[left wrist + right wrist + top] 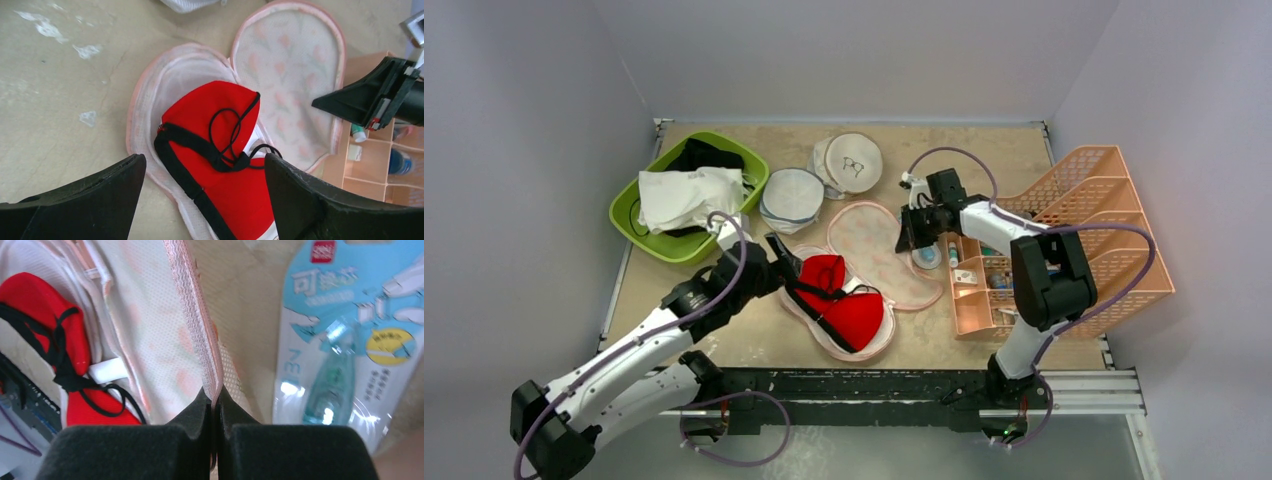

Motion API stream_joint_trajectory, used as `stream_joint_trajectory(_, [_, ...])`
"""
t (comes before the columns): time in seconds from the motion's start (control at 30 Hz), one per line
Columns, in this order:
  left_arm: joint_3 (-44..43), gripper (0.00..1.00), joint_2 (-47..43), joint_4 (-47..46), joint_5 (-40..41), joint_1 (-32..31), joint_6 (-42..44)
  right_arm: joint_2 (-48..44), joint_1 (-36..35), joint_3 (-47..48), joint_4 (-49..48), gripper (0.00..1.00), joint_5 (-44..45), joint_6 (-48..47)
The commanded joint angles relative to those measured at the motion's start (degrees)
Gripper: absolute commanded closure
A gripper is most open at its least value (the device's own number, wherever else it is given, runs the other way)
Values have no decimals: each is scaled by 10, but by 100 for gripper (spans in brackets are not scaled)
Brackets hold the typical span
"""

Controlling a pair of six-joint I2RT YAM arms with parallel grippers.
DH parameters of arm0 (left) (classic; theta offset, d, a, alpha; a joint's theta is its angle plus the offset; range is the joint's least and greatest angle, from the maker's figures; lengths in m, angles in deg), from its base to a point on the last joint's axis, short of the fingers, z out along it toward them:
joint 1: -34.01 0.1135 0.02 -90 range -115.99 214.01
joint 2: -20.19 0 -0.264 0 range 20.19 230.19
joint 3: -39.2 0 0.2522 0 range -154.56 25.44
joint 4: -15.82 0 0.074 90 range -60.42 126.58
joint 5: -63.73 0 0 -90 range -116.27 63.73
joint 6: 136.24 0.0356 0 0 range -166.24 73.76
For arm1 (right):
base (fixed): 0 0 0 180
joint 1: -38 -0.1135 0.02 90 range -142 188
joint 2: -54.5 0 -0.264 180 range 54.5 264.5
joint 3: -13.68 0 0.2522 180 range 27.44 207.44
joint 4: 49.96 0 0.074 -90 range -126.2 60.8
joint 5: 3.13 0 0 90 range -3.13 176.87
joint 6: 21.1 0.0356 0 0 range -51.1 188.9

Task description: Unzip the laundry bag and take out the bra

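bra [200, 112], soft and light, is best pinched at a cup edge by the wide-open, empty left jaws; the laundry bag [874, 245] rim is clamped in the right jaws.

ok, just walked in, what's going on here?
The laundry bag is unzipped and lies spread open, with the red bra sitting in its near half. The right end effector is shut on the edge of the opened flap, holding it back. The left end effector is open over the bra and has not gripped it yet.
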Motion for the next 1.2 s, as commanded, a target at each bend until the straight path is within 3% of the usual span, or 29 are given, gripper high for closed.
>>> stream_joint_trajectory(0.0, [8, 14, 42, -87, -72, 2, 23, -58, 14, -28, -43, 96, 43, 17])
stream_joint_trajectory(0.13, [26, 15, 79, -135, -108, 2, 23, -88, 15, -35, -55, 84, 96, 22])
stream_joint_trajectory(0.33, [49, 14, 132, -190, -152, 3, 27, -170, 15, -46, -70, 52, 143, -3])
stream_joint_trajectory(0.43, [64, 14, 124, -207, -153, 5, 27, -223, 14, -69, -108, 43, 147, -14])
stream_joint_trajectory(0.57, [66, 13, 121, -198, -129, 13, 43, -286, 14, -141, -184, 41, 83, -8])
stream_joint_trajectory(0.73, [39, 25, 151, -158, -78, 16, 93, -315, 14, -215, -285, 40, 7, 5])
stream_joint_trajectory(1.0, [6, 36, 203, -140, -34, 16, 120, -359, 14, -283, -403, 33, -17, 19])
stream_joint_trajectory(1.17, [6, 42, 204, -141, -24, 16, 103, -369, 14, -299, -427, 33, -27, 29])
